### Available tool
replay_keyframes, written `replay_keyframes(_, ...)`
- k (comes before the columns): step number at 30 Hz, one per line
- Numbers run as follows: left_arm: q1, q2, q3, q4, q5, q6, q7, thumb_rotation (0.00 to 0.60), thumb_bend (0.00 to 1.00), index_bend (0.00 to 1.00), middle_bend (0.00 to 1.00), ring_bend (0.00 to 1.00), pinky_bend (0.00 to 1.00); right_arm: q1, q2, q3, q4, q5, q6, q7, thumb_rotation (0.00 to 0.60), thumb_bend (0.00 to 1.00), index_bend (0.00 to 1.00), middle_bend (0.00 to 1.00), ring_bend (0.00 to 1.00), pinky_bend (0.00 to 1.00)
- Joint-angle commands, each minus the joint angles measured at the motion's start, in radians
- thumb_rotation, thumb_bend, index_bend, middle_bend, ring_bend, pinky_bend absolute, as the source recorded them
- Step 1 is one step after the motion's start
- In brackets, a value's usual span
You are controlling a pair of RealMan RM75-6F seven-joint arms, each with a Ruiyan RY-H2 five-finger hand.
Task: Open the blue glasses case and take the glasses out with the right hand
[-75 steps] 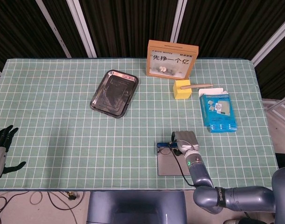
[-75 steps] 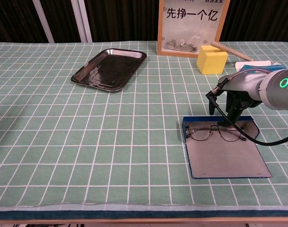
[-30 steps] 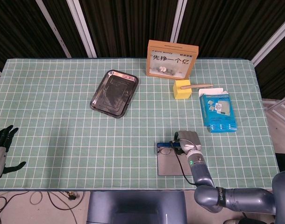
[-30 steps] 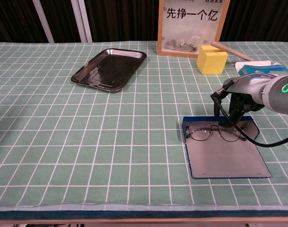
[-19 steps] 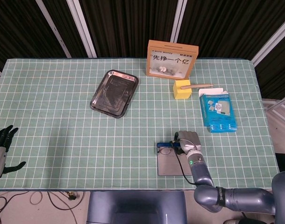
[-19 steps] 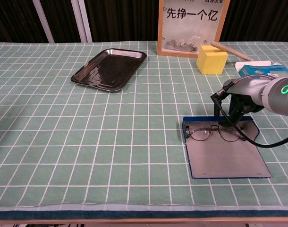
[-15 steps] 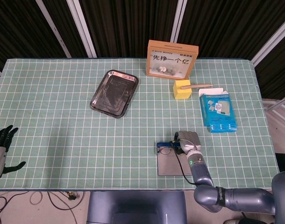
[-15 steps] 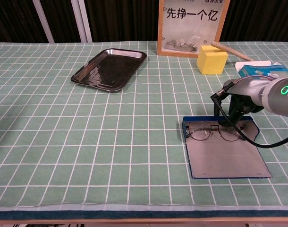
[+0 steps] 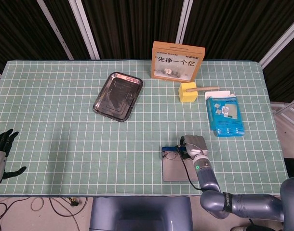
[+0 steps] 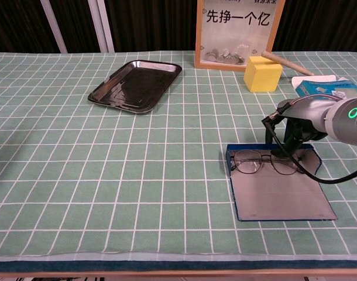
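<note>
The blue glasses case (image 10: 281, 190) is seen lying flat and open near the front edge of the table (image 10: 108, 175), its grey inner flap spread toward the camera, so the opening step is judged done. The glasses (image 10: 266, 163) are not yet taken out: they are seen lying in the case along its far edge, lenses side by side. The right hand (image 10: 297, 132) is held over the far right part of the case, dark fingers (image 10: 289, 140) pointed down at the right lens; whether the frame is touched or pinched cannot be told from either view. The left hand (image 9: 0, 154) is parked over the table's left edge, fingers spread, nothing held. Grasping and lifting are judged to remain.
</note>
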Motion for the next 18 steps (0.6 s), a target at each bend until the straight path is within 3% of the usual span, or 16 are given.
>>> replay_keyframes(1, 0.0, 0.0, 0.0, 0.0, 0.0, 0.0, 0.0, 0.6, 0.07, 0.0, 0.0, 0.0, 0.0, 0.0, -0.001, 0.001, 0.001, 0.0, -0.002, 0.0, 0.6, 0.5, 0.55, 0.98, 0.99, 1.0)
replay_keyframes(18, 0.001, 0.001, -0.001, 0.0, -0.001, 0.002, -0.002, 0.6, 0.07, 0.0, 0.0, 0.0, 0.0, -0.009, -0.002, 0.007, 0.001, -0.023, -0.003, 0.015, 0.6, 0.51, 0.63, 0.99, 0.99, 1.0)
